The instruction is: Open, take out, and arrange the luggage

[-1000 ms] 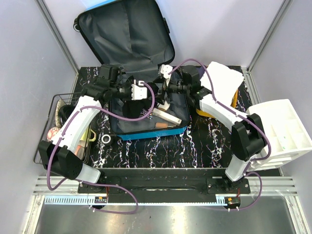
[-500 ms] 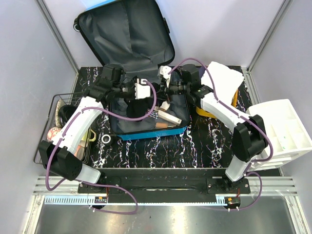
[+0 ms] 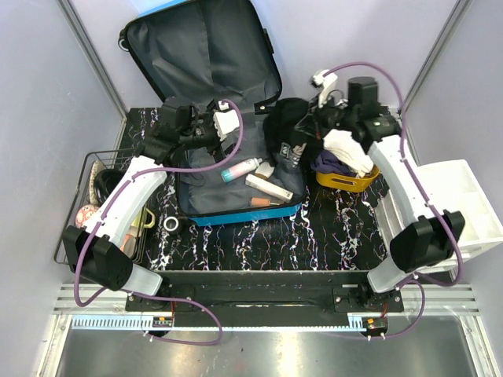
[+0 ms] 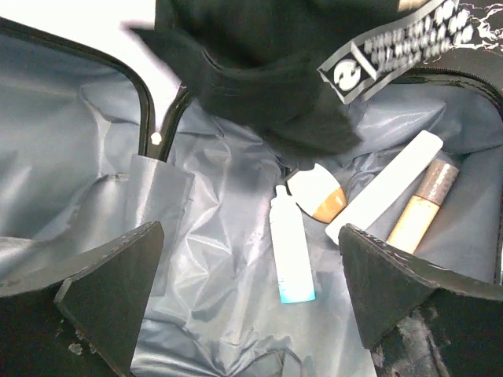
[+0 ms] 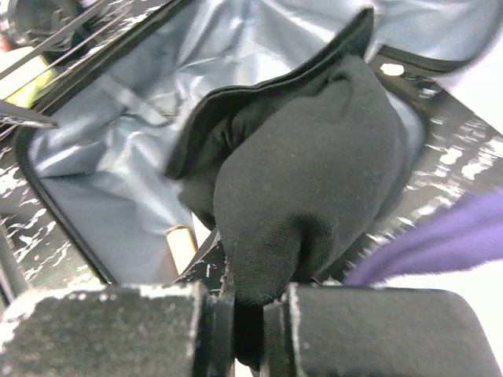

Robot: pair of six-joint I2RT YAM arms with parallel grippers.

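Pinching a black garment [image 5: 306,181] between its closed fingers, the right claw [image 5: 236,318] holds the cloth lifted over the right rim of the luggage [image 3: 206,55], near the orange bin [image 3: 346,181] where a purple cloth [image 3: 332,163] lies. The left claw [image 4: 250,236] hangs over the case's base with its fingers spread wide and nothing between them. Below it, on the grey lining, lie a white bottle with a teal end [image 4: 291,251], a white tube [image 4: 385,188], a tan tube [image 4: 420,208] and a round white-and-orange item [image 4: 318,200]. The blue suitcase sits open at the middle of the black marbled tabletop [image 3: 314,236], its lid propped upright against the back wall.
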